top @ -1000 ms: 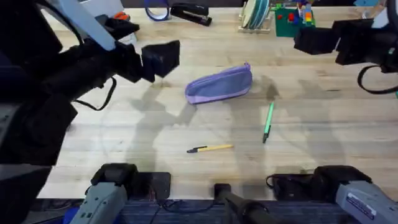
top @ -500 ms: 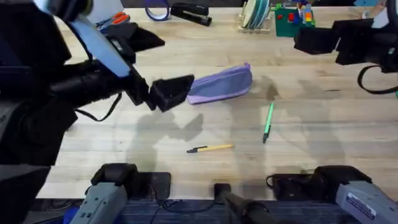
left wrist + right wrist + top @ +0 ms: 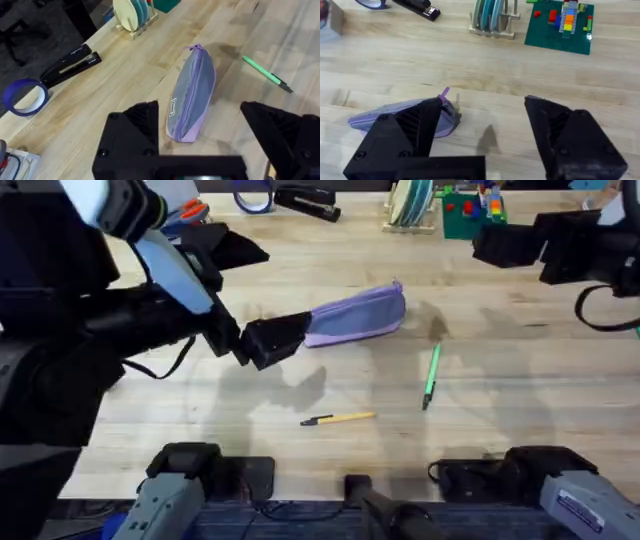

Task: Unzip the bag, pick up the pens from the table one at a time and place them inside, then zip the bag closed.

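My left gripper (image 3: 200, 135) stands spread at the left end of the bag (image 3: 355, 313), mid-table. I straddle that end squarely to pin it before my released right gripper (image 3: 480, 135) takes the zipper.

The left gripper (image 3: 290, 332), up and left of the bag (image 3: 355, 314) a second ago, now sits lower and further right at the bag's left end, overlapping it in the overhead view. Most of that travel comes in the first half second; since then it edges only slightly down. In the left wrist view its fingers (image 3: 142, 122) stand apart, straddling the bag's near end.
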Action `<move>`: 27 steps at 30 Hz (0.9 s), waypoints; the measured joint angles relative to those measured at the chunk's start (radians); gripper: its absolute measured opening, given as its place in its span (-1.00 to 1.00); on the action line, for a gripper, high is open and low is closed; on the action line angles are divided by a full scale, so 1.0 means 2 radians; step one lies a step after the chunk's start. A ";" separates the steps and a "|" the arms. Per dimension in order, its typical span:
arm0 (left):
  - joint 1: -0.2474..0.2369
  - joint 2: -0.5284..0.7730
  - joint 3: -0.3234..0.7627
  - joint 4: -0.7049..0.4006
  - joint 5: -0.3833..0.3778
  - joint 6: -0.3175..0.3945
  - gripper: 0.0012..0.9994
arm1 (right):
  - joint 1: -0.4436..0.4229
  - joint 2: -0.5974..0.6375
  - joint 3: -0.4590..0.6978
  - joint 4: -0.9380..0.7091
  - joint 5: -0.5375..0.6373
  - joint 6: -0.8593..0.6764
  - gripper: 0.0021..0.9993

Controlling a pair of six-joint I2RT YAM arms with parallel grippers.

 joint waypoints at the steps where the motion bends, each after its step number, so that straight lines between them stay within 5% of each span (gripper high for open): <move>1: 0.000 0.000 0.000 0.000 0.000 0.000 0.99 | 0.000 0.000 0.000 0.000 0.000 0.000 0.99; 13: 0.000 0.034 0.000 -0.012 -0.053 0.008 0.99 | 0.000 0.000 0.000 0.000 0.000 0.000 0.99; 27: 0.000 0.152 0.000 -0.011 -0.060 0.044 0.99 | 0.000 0.000 0.000 0.000 0.000 0.000 0.99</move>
